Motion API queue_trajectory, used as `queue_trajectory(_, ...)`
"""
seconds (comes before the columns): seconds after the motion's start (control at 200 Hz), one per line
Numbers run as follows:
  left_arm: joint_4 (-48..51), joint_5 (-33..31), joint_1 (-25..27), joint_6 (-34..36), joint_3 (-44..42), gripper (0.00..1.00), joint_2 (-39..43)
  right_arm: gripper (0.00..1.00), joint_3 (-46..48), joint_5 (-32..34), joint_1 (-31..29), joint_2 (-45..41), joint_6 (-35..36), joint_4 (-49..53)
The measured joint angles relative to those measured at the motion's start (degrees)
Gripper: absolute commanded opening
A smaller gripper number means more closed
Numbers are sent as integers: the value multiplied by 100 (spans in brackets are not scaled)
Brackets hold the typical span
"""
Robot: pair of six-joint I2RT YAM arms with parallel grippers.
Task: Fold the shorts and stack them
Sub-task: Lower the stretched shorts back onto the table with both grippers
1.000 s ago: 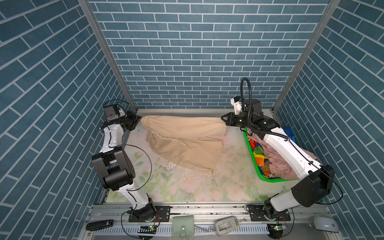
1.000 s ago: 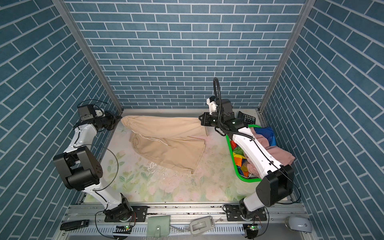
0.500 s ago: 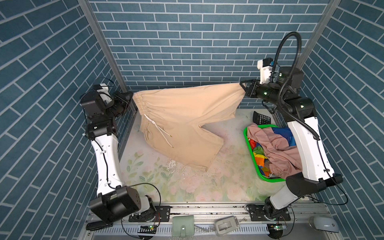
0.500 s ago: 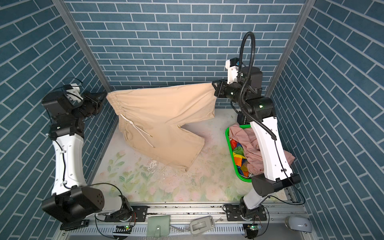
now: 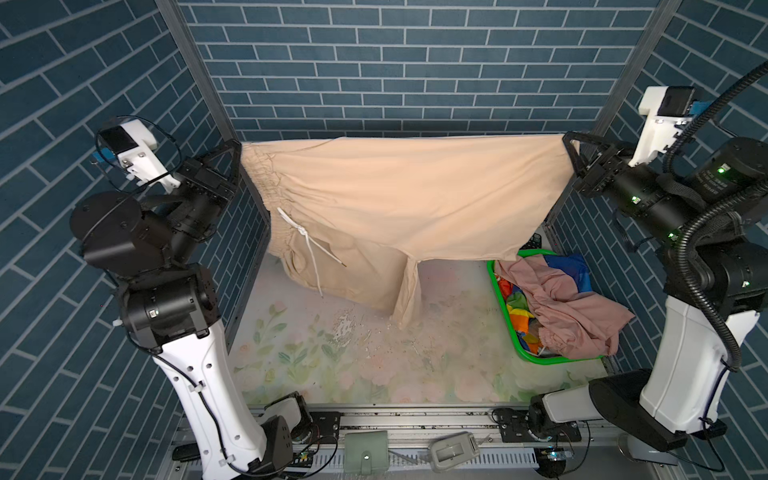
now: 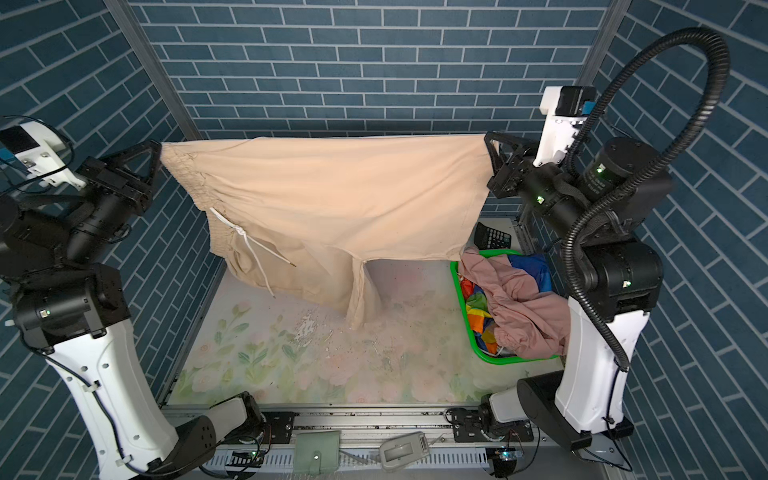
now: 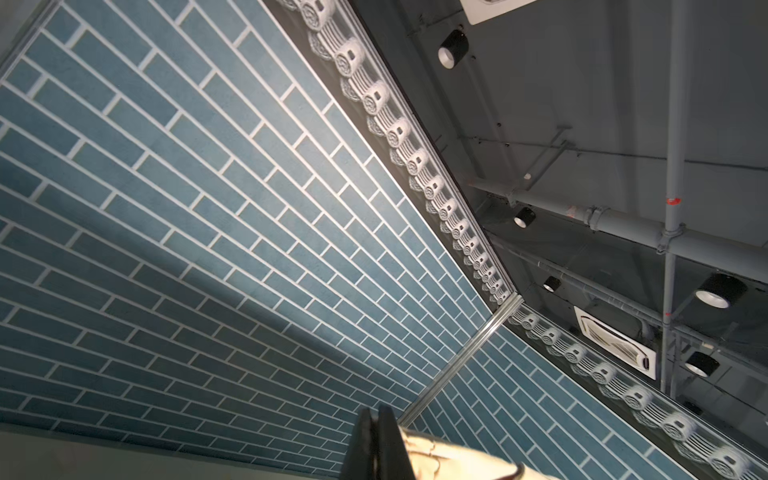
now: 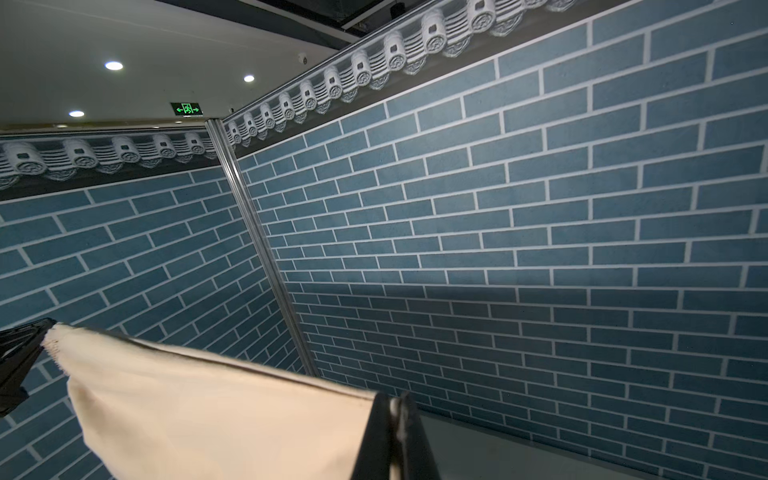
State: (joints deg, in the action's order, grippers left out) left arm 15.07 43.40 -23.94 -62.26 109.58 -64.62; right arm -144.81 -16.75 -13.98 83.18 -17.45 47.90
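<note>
The beige shorts (image 5: 399, 195) (image 6: 332, 195) hang stretched in the air between both arms, high above the table in both top views. My left gripper (image 5: 239, 146) (image 6: 158, 146) (image 7: 379, 415) is shut on the gathered waistband corner, white cord dangling below it. My right gripper (image 5: 566, 139) (image 6: 488, 139) (image 8: 395, 401) is shut on the far leg hem corner. One leg hangs down and its hem is clear of the table. The salmon pink shorts (image 5: 561, 307) (image 6: 519, 303) lie heaped on the rainbow-striped shorts (image 5: 519, 316) (image 6: 478, 320) in the basket.
A green mesh basket (image 5: 505, 316) (image 6: 465, 316) stands at the table's right side. A black calculator (image 6: 492, 237) lies behind it. The floral table mat (image 5: 374, 365) has white flecks near its middle. Brick-patterned walls close in on three sides.
Both arms have lifted and spread apart, raising the beige shorts from the table's back edge until they hang taut in the air, both leg hems clear of the table.
</note>
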Motion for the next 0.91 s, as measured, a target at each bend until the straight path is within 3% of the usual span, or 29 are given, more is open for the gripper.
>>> queue_trajectory(0.275, 103, 190, 55, -68, 109, 0, 79, 0, 98, -638, 564, 916, -4, -66)
queue_trajectory(0.475, -52, 352, 181, 129, -1829, 0, -201, 0, 348, -1276, 483, 2553, 31, -304)
queue_trajectory(0.69, -127, 225, 358, 505, -3567, 0, -1749, 0, -765, -1547, 367, 5040, 66, -120)
queue_trajectory(0.79, -216, 127, 415, 671, -3681, 0, -2474, 0, -1095, -1543, 337, 5759, 81, -22)
queue_trajectory(0.905, -197, 31, 448, 979, -3211, 0, -3311, 0, -994, -1537, 315, 5925, 81, -59)
